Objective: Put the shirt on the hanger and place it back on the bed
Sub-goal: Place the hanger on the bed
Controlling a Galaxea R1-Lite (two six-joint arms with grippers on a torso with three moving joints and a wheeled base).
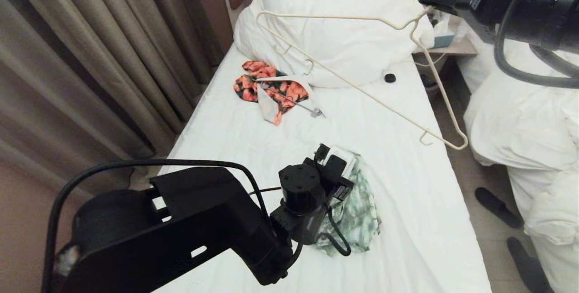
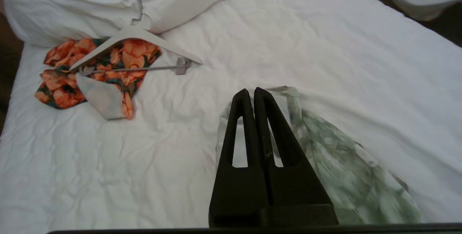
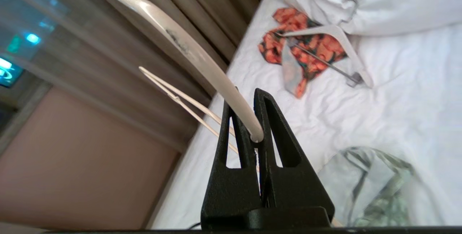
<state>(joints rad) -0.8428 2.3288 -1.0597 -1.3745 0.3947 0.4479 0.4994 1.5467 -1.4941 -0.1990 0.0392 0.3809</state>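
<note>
Looking from the head, only that view takes in the whole hanger (image 1: 362,58), lifted above the bed (image 1: 407,220) by the right pincer (image 3: 257,133), whose wrist view shows its fingers clenched on the hook. The left wrist view shows the left pincer (image 2: 252,95) closed tight, tips at the edge of the shirt (image 2: 343,161) crumpled on the sheet; whether cloth is pinched is unclear. Two hangers and two garments: a white hanger (image 2: 133,37) lies on an orange floral garment (image 2: 68,82) near the pillows (image 1: 344,35).

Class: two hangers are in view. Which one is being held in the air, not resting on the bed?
The thin cream wire-like hanger, gripped by the right gripper. The wide white hanger lies on the orange floral garment.
</note>
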